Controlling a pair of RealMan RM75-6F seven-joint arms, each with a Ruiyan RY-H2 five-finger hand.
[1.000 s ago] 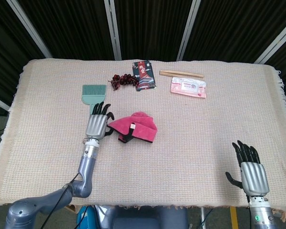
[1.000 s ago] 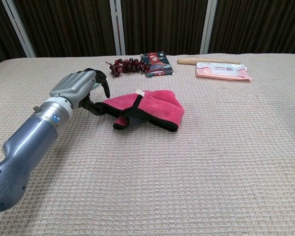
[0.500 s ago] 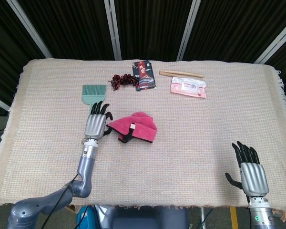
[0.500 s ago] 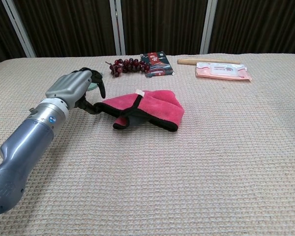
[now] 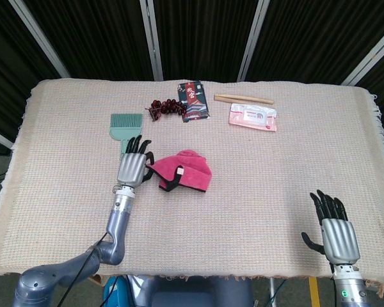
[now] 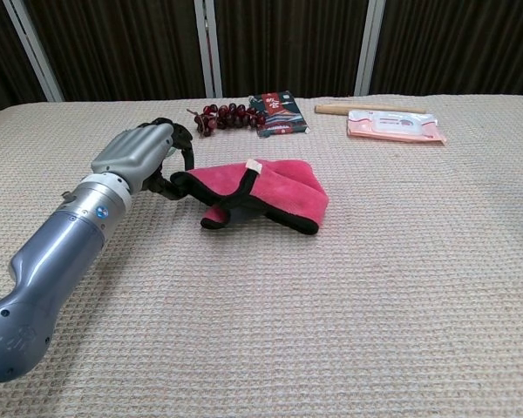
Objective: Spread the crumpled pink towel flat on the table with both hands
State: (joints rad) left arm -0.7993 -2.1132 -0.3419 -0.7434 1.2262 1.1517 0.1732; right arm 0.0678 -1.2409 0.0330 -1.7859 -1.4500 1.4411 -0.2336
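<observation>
Though crumpled and folded on itself, lies as one heap: pink towel point(image 5: 182, 171), dark hem curling under along the near edge, white tag uppermost, resting on the woven table cover point(image 5: 275, 192).

Nearest of all, well to the right of the towel and close to the table's front edge: right hand point(image 5: 336, 233), fingers spread and straight, holding nothing, far from the cloth.

Closer in, touching the towel's left corner: left hand point(image 5: 132, 167), back of the hand up. In the chest view, thumb point(image 6: 168, 185) set against the left edge of the towel, other fingers point(image 6: 181, 139) reaching forward beyond that same corner. Contact plain enough; whether actually clamped on the fabric or only laid against it, cannot tell.

Judged step: securing the first corner, spreading not yet begun. Next move probably calls for a sure pinch on that left corner, then bringing the right hand across to the towel's right side, finding a free edge there, and drawing the two apart, low over the table, so the folds open instead of dragging the heap along.

Beyond the towel, to its far left: green brush point(image 5: 125, 124). Further back: red grapes, dark packet point(image 5: 194, 101), wooden sticks point(image 5: 243, 99), pink wipes pack point(image 5: 252, 118).
</observation>
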